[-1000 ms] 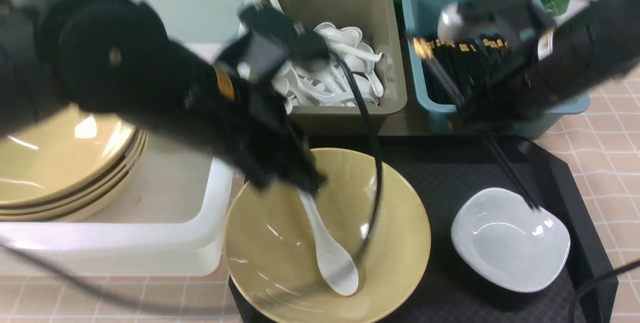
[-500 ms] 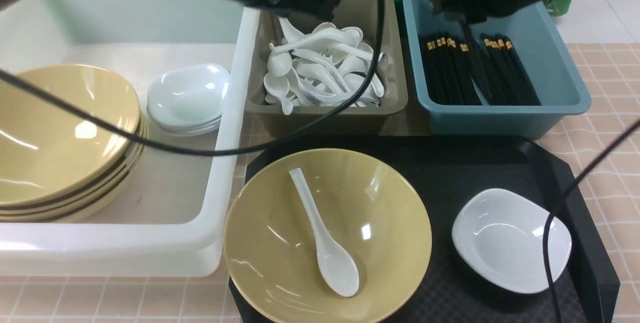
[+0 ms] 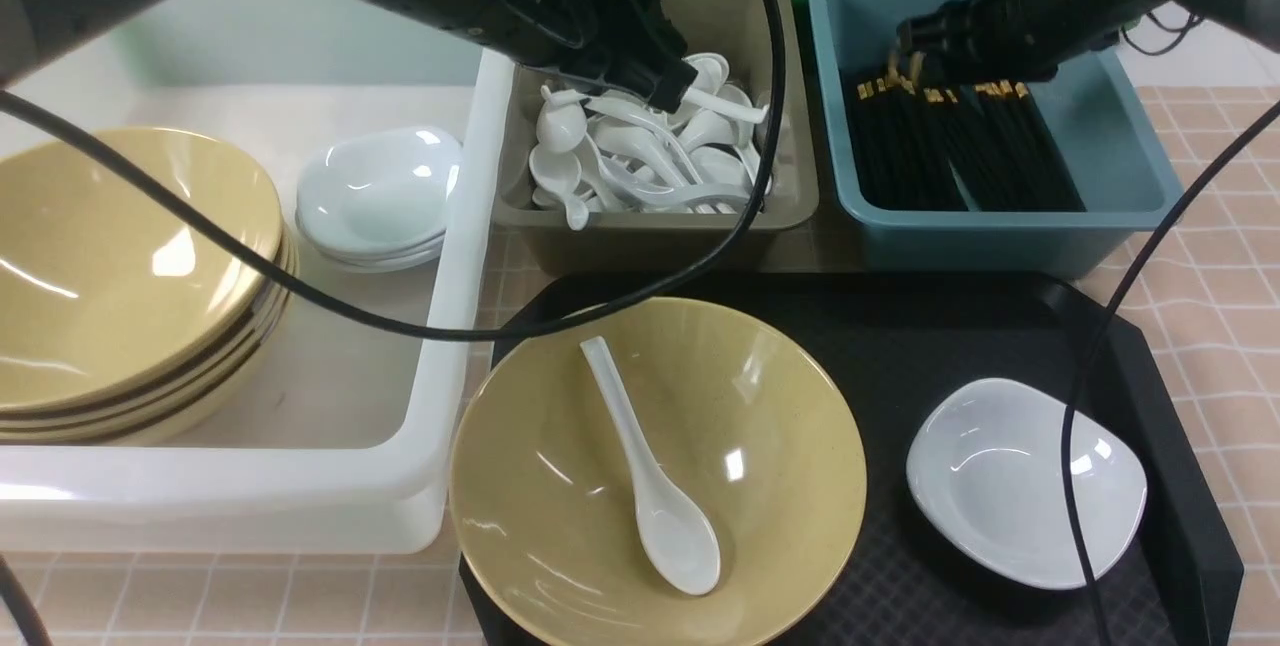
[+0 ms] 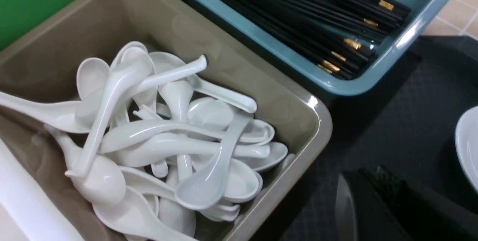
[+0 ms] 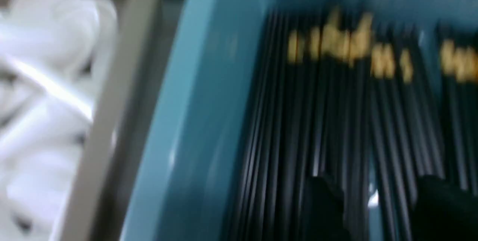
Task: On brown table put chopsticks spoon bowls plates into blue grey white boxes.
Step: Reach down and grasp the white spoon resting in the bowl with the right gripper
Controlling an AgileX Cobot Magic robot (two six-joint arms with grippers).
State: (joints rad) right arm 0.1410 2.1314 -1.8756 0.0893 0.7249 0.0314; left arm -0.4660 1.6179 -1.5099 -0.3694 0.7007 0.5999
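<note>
Left gripper [image 3: 665, 81]: jaws clenched, nothing between them; it hangs over the grey box [image 3: 655, 241], with the heap of white spoons [image 3: 640, 156] directly beneath it.

Right gripper [image 3: 915, 44]: jaws released, the two fingertips [image 5: 323, 203] standing apart in the right wrist view, nothing gripped; it sits low in the blue box [image 3: 960, 241], just above the gold-banded ends of the black chopsticks [image 3: 950, 151]; the bundle runs from the gripper toward the robot. The right wrist view is blurred; contact between fingertips and chopsticks cannot be told.

Items outside the boxes: a yellow bowl [image 3: 780, 446] stands on the black tray [image 3: 950, 326], well apart from the left gripper, on the robot's side of the grey box; one loose spoon [image 3: 655, 496] lies inside that bowl, scoop toward the robot; a white plate [image 3: 1020, 486] rests on the same tray, well apart from the right gripper, on the robot's side of the blue box.

The white box [image 3: 440, 306] lies to the left of the left gripper; it holds stacked yellow bowls [image 3: 120, 266] and stacked white plates [image 3: 375, 191], the plates nearer the gripper.
</note>
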